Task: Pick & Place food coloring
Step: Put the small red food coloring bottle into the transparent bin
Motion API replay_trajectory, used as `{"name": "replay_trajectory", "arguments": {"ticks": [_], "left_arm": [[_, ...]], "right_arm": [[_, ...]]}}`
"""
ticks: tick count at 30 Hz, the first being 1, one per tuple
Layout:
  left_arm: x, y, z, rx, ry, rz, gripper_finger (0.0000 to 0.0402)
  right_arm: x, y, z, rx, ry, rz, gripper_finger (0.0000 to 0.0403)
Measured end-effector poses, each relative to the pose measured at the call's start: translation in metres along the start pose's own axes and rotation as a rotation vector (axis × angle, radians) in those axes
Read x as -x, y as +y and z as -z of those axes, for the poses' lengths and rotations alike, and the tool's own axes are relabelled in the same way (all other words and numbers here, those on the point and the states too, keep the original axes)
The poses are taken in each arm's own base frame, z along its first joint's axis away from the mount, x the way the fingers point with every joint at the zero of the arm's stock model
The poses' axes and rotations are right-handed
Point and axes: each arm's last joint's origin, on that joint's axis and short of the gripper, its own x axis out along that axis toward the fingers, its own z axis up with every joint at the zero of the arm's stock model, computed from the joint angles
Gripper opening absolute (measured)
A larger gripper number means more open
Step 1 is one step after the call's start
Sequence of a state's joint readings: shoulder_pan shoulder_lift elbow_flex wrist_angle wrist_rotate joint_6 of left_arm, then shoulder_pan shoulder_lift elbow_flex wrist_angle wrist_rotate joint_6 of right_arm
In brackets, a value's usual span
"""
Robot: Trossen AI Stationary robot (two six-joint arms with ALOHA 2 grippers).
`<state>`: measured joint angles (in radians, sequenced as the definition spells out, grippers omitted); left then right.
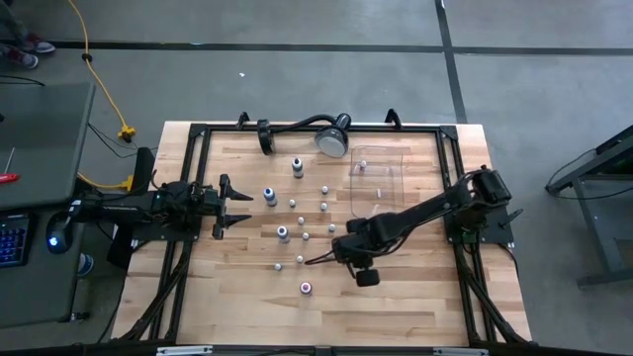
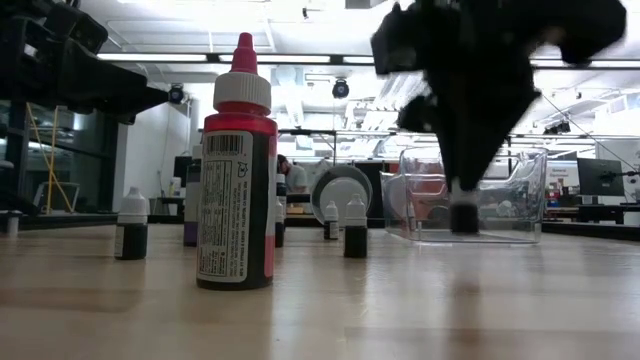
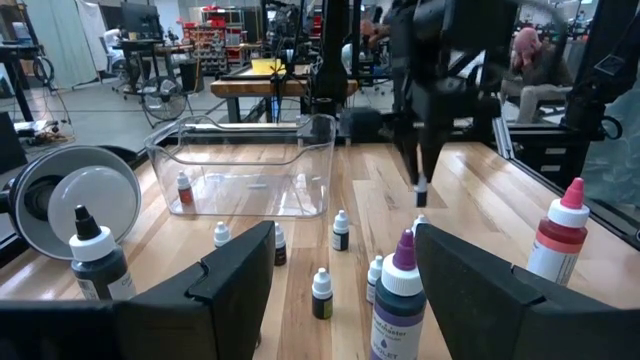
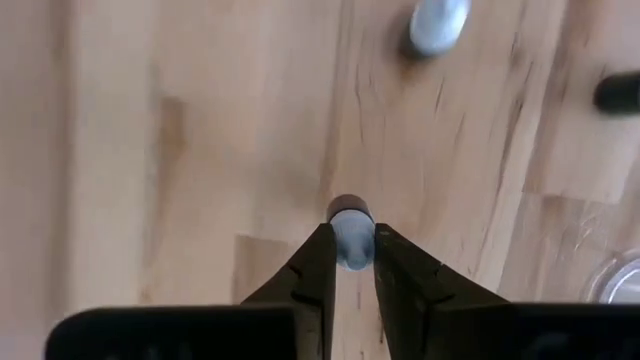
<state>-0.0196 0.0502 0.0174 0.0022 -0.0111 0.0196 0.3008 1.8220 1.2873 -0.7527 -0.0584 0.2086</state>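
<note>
From above, the right gripper (image 1: 336,249) reaches in over the middle of the wooden table (image 1: 415,297), down among the scattered food coloring bottles (image 1: 293,204), while the left gripper (image 1: 237,210) waits at the left side with its fingers spread wide. The clear tray (image 1: 380,175) sits toward the far side, right of centre, with the silver lamp head (image 1: 332,137) just left of it; one red-capped bottle (image 1: 306,288) stands alone nearer the front edge. At table height, the right gripper (image 2: 462,200) comes down from above and pinches a small dark bottle (image 2: 463,216) by its white cap, in front of the tray (image 2: 520,205); whether the bottle touches the wood cannot be told. A large red bottle (image 2: 236,180) stands close to the camera. The left wrist view shows that arm's own two dark fingers (image 3: 240,275) wide apart, with small bottles (image 3: 341,231) beyond them. The right wrist view shows the fingers (image 4: 312,275) closed on the pale cap of the small bottle (image 4: 350,232), above bare wood.
</note>
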Motion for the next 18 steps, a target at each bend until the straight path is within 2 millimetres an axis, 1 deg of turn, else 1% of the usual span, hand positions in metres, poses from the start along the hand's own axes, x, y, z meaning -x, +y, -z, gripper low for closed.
{"name": "replay_trajectory", "arguments": {"ticks": [4, 7, 9, 13, 18], "left_arm": [[0.000, 0.000, 0.000, 0.000, 0.000, 0.000, 0.0239], [0.000, 0.000, 0.000, 0.000, 0.000, 0.000, 0.0239], [0.000, 0.000, 0.000, 0.000, 0.000, 0.000, 0.0239], [0.000, 0.000, 0.000, 0.000, 0.000, 0.000, 0.0239], [0.000, 0.000, 0.000, 0.000, 0.000, 0.000, 0.0239]], "right_arm": [[0.019, 0.004, -0.012, -0.016, -0.056, -0.015, 0.0049], [0.038, 0.007, -0.022, -0.012, -0.106, -0.021, 0.0046], [0.053, 0.007, -0.029, -0.013, -0.147, -0.010, 0.0046], [0.083, 0.006, -0.040, -0.028, -0.174, 0.021, 0.0049], [0.122, -0.001, -0.050, -0.081, -0.218, 0.068, 0.0046]]}}
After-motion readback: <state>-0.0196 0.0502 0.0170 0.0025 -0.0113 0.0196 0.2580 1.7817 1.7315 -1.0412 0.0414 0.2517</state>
